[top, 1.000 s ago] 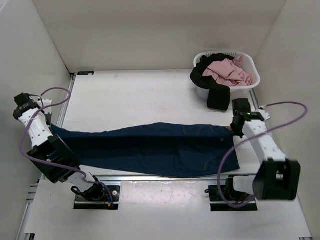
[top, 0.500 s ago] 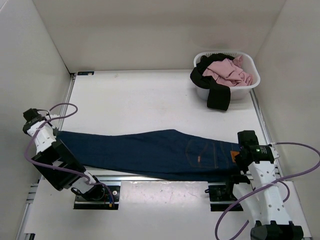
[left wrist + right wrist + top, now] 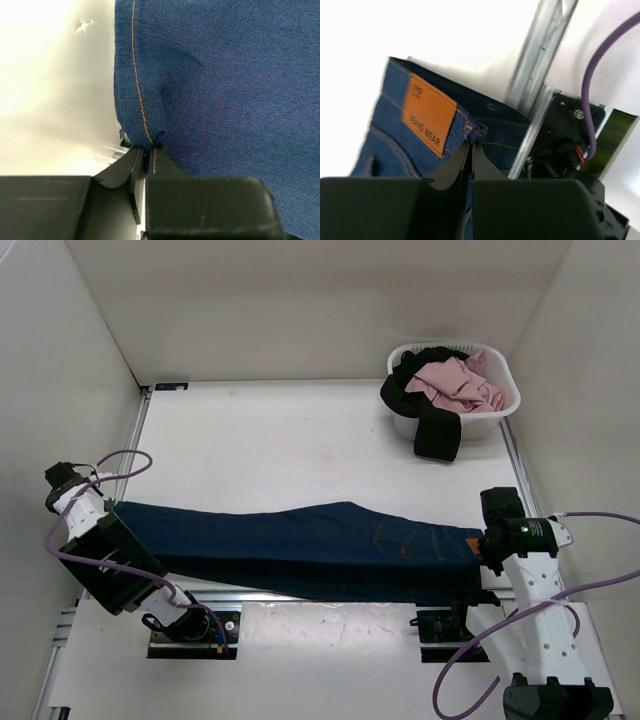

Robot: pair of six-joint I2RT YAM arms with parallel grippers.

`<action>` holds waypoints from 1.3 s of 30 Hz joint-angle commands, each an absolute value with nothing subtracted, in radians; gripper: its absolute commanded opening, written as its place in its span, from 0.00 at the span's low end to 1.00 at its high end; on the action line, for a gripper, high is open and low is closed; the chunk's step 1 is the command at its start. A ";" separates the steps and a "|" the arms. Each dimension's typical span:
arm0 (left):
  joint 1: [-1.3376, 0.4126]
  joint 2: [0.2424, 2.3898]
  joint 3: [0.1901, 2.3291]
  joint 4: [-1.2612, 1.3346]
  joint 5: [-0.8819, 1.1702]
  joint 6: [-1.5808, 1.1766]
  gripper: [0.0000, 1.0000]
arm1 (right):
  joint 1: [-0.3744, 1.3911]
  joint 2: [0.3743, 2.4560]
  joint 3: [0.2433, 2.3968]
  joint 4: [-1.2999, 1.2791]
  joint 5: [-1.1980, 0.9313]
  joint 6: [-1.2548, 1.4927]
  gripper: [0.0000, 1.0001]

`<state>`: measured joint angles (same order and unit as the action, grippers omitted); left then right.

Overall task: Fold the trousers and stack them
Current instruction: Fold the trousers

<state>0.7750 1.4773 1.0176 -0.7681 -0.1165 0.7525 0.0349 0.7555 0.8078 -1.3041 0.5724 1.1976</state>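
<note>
Jeans (image 3: 300, 545) stretched between my left end effector (image 3: 150, 149) and my right end effector (image 3: 470, 146), along the near edge of the desk (image 3: 280, 430).

My left end effector is pinched tight on the denim at the leg end, right at an orange-stitched seam. My right end effector is clamped on the waistband just beside the tan patch (image 3: 429, 119). The jeans run left to right over the desk's front rail. A white basket (image 3: 508, 392) holding a pink garment (image 3: 455, 383) and a black garment (image 3: 435, 432) sits well apart at the far right corner.
</note>
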 commanded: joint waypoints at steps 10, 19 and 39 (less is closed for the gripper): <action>0.790 1.477 0.899 -0.692 -0.155 0.747 0.14 | 0.046 0.785 0.732 -1.437 0.566 1.253 0.31; 0.790 1.445 0.933 -0.683 -0.205 0.747 0.22 | 0.067 0.851 0.897 -1.375 0.644 1.047 0.64; 0.741 1.257 0.953 -0.751 -0.165 0.776 0.90 | 0.284 1.089 0.680 -0.994 0.503 1.146 0.46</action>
<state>0.7757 1.3434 0.9051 -0.7109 -0.2630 0.7841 0.2775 1.0756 0.7303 -1.0630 0.5247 1.1080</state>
